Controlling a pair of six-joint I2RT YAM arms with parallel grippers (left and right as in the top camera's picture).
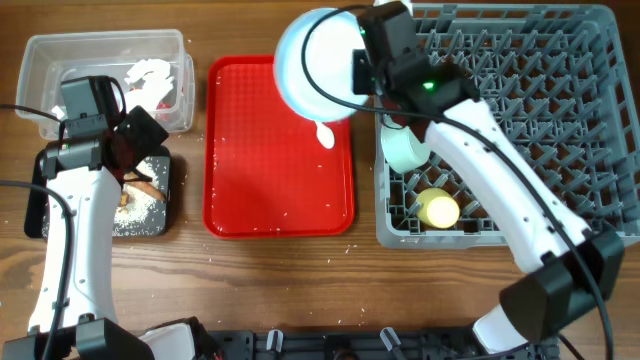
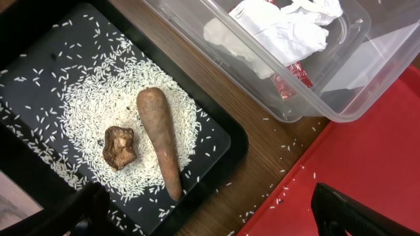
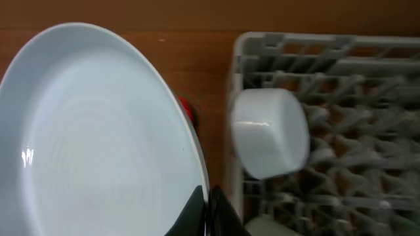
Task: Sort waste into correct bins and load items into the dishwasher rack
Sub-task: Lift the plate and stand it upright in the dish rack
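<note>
Now right jaws clamped on plate (image 3: pixel 98 131) rim; left jaws apart, empty, above black tray (image 2: pixel 220 137).

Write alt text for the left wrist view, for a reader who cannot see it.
A black tray holds white rice grains with a brown stick-shaped piece and a small brown lump lying on them. Beside it, a clear tub holds a crumpled white-and-red wrapper; the corner of a red serving tray shows lower right.
</note>
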